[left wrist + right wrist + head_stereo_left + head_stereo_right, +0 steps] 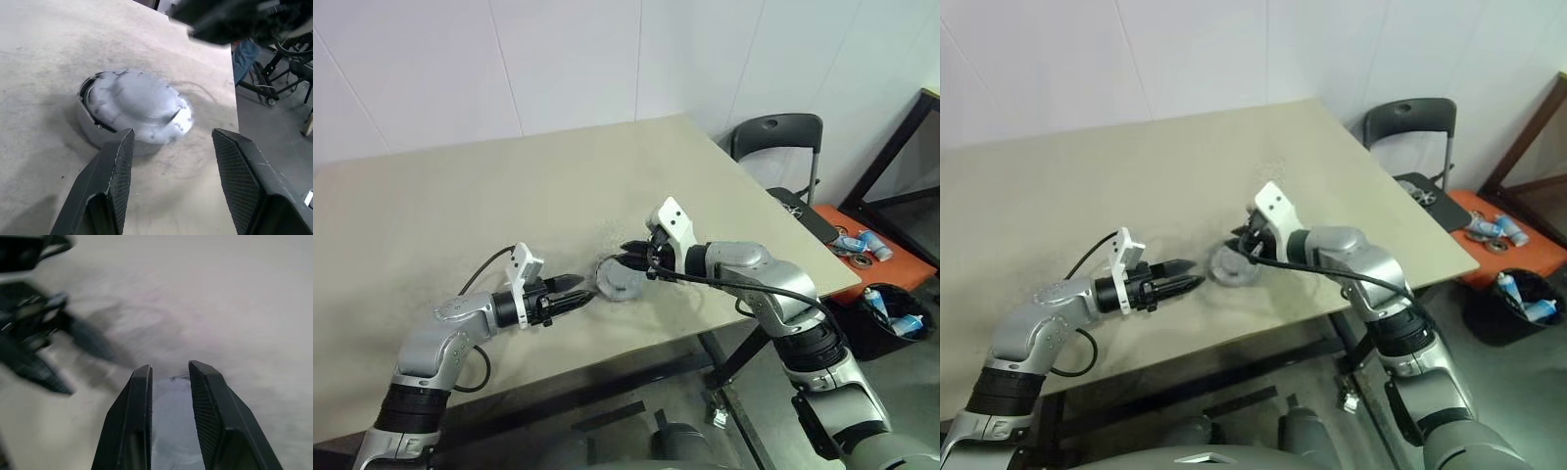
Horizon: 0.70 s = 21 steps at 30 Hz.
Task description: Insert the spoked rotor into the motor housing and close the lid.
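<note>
**Closing stage: lid lies between two empty grippers, right one above it**

Inspecting the table [460, 206], we find one round grey assembly near its front edge, between the two arms. In the left wrist view its top is the lid [139, 105], a dull grey disc lying askew on a dark-edged round body that we take to be the motor housing [87, 105]. We judge the spoked rotor to be already inside, since it is nowhere on the table; that is inference, not observation.

The left gripper [574, 285] sits low, just beside the assembly on the robot's left, pointing toward it nearly level. Its jaws stand parted and empty, and the lid lies straight ahead in the gap line between them, a little apart from the tips.

The right gripper [633, 250] comes in from the robot's right and hangs at the far upper edge of the assembly, angled down. Its jaws are narrowly parted with nothing between them; in its wrist view the pale disc shows beyond and beneath the gap. Whether the tips touch the lid we cannot tell.

The assembly is round, so it offers no long axis to align with; what matters is height and side. We judge the right gripper the nearer and better placed to press or adjust the lid from above, the left to brace the housing from the side. One risk we note: a downward push off centre could tip the lid rather than seat it.
</note>
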Each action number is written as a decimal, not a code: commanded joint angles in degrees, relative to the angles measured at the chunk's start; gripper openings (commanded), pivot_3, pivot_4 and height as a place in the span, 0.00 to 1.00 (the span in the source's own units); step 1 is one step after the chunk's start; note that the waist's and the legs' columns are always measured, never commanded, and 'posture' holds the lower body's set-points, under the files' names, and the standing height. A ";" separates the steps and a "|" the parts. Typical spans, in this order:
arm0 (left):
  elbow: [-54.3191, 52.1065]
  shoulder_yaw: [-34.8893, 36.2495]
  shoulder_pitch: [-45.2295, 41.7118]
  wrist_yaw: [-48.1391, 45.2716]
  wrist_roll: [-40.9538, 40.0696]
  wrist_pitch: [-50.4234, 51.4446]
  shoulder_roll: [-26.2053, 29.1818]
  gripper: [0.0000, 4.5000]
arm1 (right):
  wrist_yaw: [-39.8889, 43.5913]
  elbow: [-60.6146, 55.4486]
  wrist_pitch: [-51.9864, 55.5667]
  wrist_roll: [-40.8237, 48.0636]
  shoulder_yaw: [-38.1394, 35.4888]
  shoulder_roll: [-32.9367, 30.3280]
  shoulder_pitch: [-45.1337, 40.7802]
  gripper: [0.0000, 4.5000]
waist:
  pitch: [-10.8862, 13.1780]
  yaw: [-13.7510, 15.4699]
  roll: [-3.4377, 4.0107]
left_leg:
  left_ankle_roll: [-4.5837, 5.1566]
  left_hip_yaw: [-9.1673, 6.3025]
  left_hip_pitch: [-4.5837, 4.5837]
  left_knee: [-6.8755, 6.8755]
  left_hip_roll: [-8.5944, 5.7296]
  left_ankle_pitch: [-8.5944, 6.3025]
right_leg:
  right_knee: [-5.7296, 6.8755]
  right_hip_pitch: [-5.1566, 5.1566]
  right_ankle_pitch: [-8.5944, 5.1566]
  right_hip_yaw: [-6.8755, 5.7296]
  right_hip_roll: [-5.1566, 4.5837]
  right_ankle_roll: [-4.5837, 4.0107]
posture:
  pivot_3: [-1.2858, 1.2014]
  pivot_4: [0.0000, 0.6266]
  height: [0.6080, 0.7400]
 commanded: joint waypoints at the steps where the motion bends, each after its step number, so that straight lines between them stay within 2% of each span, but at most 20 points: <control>1: -0.57 0.96 -0.96 0.14 0.32 -1.08 0.33 0.60 | 3.86 -0.43 0.68 1.35 -0.77 -0.84 -2.67 0.27 | 0.00 -0.01 0.00 | 0.00 0.00 -0.01 0.02 0.00 0.00 | 0.00 0.00 0.01 0.00 0.00 0.01 | 0.52 0.00 1.00; 8: -0.86 1.54 -0.67 0.40 0.17 -1.04 0.65 0.60 | 4.38 3.84 2.27 2.63 -4.99 0.60 -5.79 0.27 | -0.01 -0.12 -0.01 | 0.00 -0.01 0.02 0.09 0.01 0.00 | 0.10 0.00 0.03 0.00 0.01 0.01 | 0.52 0.00 1.00; 12: -1.73 1.49 -0.45 0.87 -0.12 -0.70 0.53 0.60 | 3.33 2.61 0.41 2.47 -7.12 0.68 -3.47 0.27 | -0.02 0.01 -0.02 | 0.00 -0.01 0.00 0.09 0.00 0.00 | 0.09 0.00 0.03 0.00 -0.01 0.01 | 0.52 0.00 1.00; 18: -2.49 2.16 -1.48 1.35 -2.08 1.03 0.18 0.60 | 5.63 -2.26 4.95 4.19 -4.51 -1.08 1.21 0.68 | -0.03 0.02 -0.04 | 0.00 -0.01 -0.01 0.10 0.00 0.00 | 0.09 0.00 0.03 0.00 -0.02 0.01 | 0.52 0.00 1.00; 21: -1.77 1.83 -2.26 1.22 -1.46 0.78 0.23 0.60 | 1.91 1.65 1.75 1.36 -4.80 1.82 1.54 0.68 | -0.03 -0.27 -0.04 | 0.00 -0.01 0.00 0.21 0.02 0.00 | 0.17 0.00 0.05 0.00 0.02 -0.01 | 0.52 0.00 1.00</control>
